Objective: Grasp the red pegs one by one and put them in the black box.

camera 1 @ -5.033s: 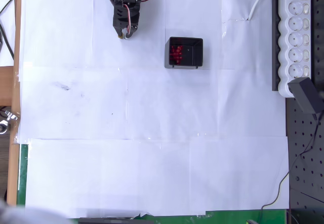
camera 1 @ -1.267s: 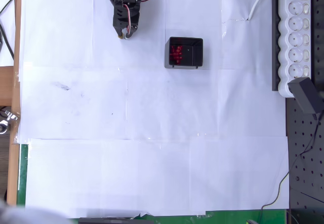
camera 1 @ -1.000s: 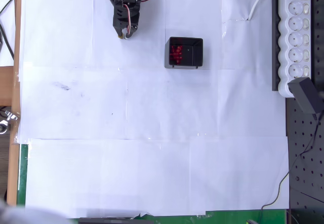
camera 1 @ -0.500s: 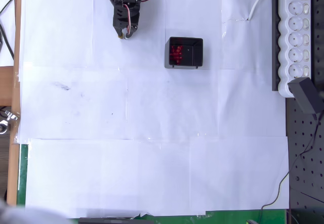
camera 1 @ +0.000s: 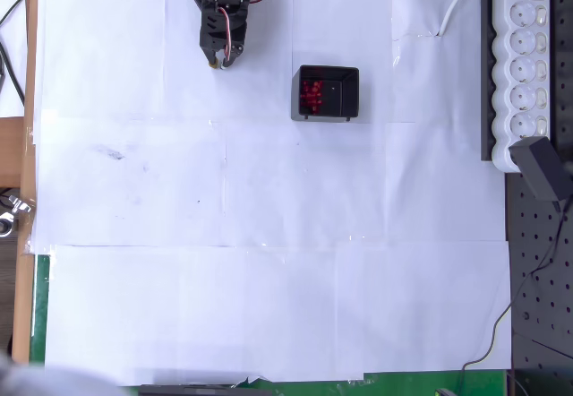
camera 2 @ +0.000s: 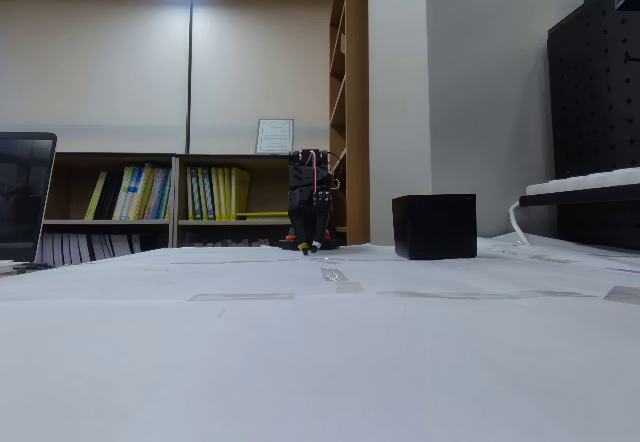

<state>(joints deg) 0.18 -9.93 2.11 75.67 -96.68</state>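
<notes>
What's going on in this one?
The arm is folded back at the top of the overhead view, its gripper pointing down near the paper and holding nothing. The red pegs lie clustered in the left part of the black box. No pegs lie out on the white paper, so the sorting looks done.

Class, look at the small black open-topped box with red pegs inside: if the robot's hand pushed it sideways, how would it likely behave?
The small square black plastic box would probably slide rather than tip: in the fixed view it looks squat and stands flat on smooth white paper. It likely moves easily, being small and holding only a few red pegs.
</notes>
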